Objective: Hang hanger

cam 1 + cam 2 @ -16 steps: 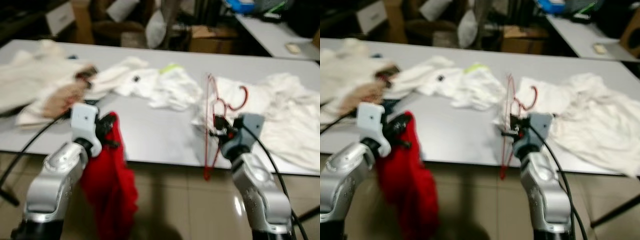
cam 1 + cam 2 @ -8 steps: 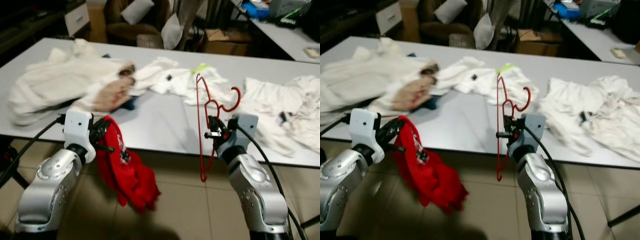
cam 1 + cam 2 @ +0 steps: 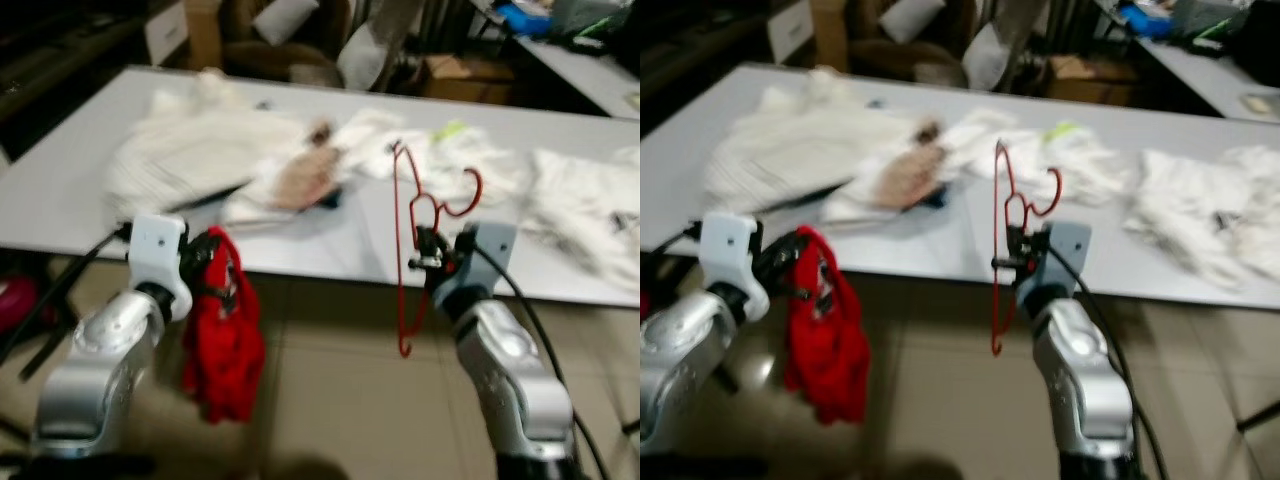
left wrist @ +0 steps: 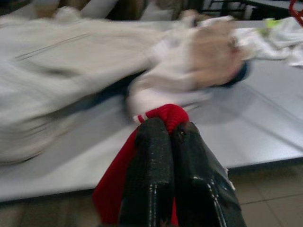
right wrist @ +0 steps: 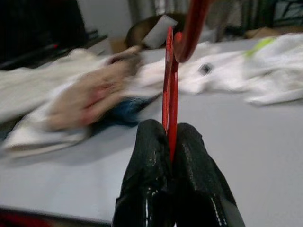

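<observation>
Floor tiles (image 3: 330,400), beige and glossy, run nearest the camera under both silver arms.

Left tool (image 3: 212,262) is held out over the floor, just short of the desk edge, clenched on a red garment (image 3: 220,340). The cloth hangs limp below the fingers, clear of the floor as far as can be told. In the left wrist view the two black fingers (image 4: 151,179) are pressed together with a fold of the red fabric pinched at their tips.

Right tool (image 3: 432,262) is at about the same height, also short of the desk edge, clamped on a red hanger (image 3: 405,250). The hanger is thin wire, held roughly upright and seen nearly edge-on; its hook curls at the top toward the robot's right, and its lower end dangles below the level of the desktop. In the right wrist view the wire rises straight from between the closed fingers (image 5: 149,189).

Desk (image 3: 60,190), long and pale grey, lies beyond the two tools. On it are scattered clothes: a large cream heap (image 3: 200,150) on the left, a pinkish-tan piece (image 3: 305,180) beside it with something dark blue tucked under, and more white garments (image 3: 580,200) to the right. All are blurred.

Farther back are a dark armchair (image 3: 290,30), cardboard boxes (image 3: 460,75) and a second desk (image 3: 590,85) at far right.
</observation>
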`<state>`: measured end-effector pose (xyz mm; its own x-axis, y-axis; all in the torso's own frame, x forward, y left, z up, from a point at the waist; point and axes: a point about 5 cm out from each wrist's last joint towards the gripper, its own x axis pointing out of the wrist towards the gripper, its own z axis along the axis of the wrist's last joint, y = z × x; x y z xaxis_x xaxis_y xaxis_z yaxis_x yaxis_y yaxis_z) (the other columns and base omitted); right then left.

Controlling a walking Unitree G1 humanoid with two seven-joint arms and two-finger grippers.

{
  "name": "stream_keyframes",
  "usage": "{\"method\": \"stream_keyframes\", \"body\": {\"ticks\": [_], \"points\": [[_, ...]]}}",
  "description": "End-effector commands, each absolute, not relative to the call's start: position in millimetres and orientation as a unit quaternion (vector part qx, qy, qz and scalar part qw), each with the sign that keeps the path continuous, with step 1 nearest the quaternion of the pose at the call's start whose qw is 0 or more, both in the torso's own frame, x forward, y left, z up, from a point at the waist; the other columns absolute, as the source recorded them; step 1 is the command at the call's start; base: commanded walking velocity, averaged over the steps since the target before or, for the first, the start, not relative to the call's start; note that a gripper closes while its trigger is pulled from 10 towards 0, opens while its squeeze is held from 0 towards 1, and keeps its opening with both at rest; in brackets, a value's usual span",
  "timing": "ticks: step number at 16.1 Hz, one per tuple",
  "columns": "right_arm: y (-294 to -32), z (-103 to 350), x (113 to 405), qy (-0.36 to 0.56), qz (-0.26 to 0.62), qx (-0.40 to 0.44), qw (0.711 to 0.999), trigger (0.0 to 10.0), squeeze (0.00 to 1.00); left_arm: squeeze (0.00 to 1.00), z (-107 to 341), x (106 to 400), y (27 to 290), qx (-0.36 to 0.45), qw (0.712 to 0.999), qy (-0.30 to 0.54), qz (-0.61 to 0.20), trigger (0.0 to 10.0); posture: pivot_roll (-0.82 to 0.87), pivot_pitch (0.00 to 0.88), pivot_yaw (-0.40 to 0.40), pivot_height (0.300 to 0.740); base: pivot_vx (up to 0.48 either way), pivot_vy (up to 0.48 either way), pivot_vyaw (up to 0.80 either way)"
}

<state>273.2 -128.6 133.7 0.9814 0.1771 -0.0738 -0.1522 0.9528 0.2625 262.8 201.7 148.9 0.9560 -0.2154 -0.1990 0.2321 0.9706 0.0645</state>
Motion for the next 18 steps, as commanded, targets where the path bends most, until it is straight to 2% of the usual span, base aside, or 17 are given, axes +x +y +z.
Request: {"method": "stream_keyframes", "body": {"ticks": [1,2,4,5,7,11,13,15,18], "points": [[-131,141,275,0.032,0.082,0.123,0.989,10.0,0.0,0.0,157,266,200,0.047,0.989,0.078,-0.116,10.0,0.04,0.0,-0.046,0.74,0.0,0.442,0.0],[-131,141,275,0.032,0.081,0.122,0.989,10.0,0.0,0.0,157,266,200,0.047,0.989,0.078,-0.116,10.0,0.03,0.0,-0.045,0.74,0.0,0.431,0.0],[-134,144,275,0.027,0.079,0.121,0.989,10.0,0.0,0.0,163,271,204,0.09,0.991,0.06,-0.085,10.0,0.03,0.0,-0.046,0.74,0.0,-0.48,0.0],[-134,145,276,0.024,0.083,0.12,0.989,10.0,0.0,0.0,163,270,202,0.079,0.991,0.059,-0.095,10.0,0.03,0.0,-0.047,0.74,0.0,-0.48,0.0],[-133,151,277,0.024,0.136,0.099,0.985,10.0,0.0,0.0,165,270,207,0.055,0.994,0.057,-0.074,10.0,0.03,0.0,-0.053,0.74,0.0,0.0,0.0],[-142,157,277,0.037,0.22,0.041,0.974,10.0,0.0,0.0,173,271,206,0.03,0.995,0.037,-0.082,10.0,0.03,0.0,-0.06,0.74,0.0,0.0,0.0],[-149,163,271,0.043,0.275,0.014,0.96,10.0,0.0,0.0,180,272,205,0.019,0.996,0.021,-0.087,10.0,0.02,0.0,-0.063,0.74,0.0,0.0,0.0],[-155,168,258,0.059,0.361,-0.018,0.93,10.0,0.0,0.0,190,276,202,0.015,0.995,0.002,-0.104,10.0,0.02,0.0,-0.066,0.74,0.0,0.0,0.0],[-167,171,247,0.083,0.407,-0.043,0.908,10.0,0.0,0.0,202,284,198,0.005,0.993,-0.02,-0.12,10.0,0.02,0.0,-0.069,0.74,0.258,0.0,0.0]]}}
